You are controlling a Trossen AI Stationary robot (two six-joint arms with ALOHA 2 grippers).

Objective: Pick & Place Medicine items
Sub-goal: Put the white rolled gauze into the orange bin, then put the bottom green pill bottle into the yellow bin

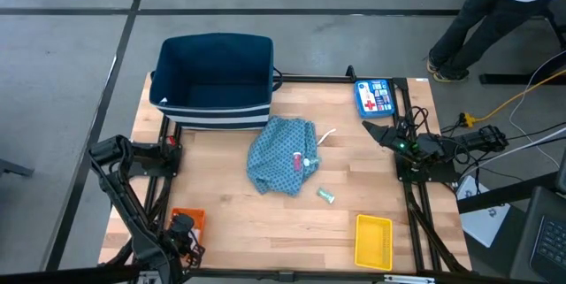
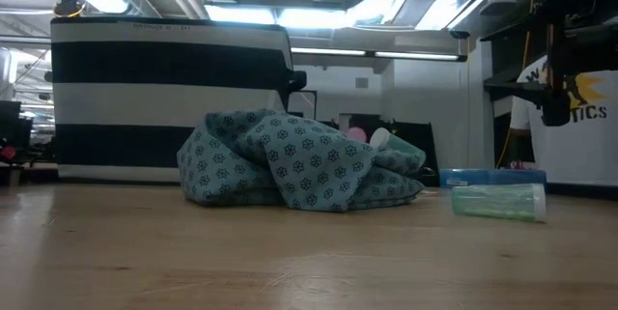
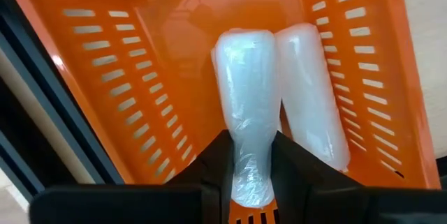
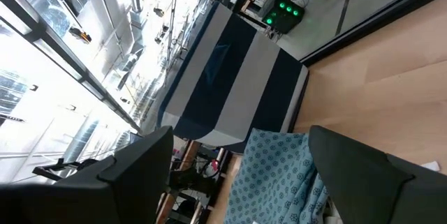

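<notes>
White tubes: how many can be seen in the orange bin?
2. One white tube is between the left gripper's fingers over the orange bin; another tube lies beside it. More may be hidden.

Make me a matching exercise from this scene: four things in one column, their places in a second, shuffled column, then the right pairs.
Things
1. pale green piece
2. white tube between the left gripper's fingers
3. flat blue box with a red cross
4. yellow tray

Places
A. over the orange basket, beside a second white tube
B. on the bare wood just right of the teal cloth
C. at the table's near right corner
D. at the table's far right, beyond the right gripper

Pairs: 1-B, 2-A, 3-D, 4-C
</notes>
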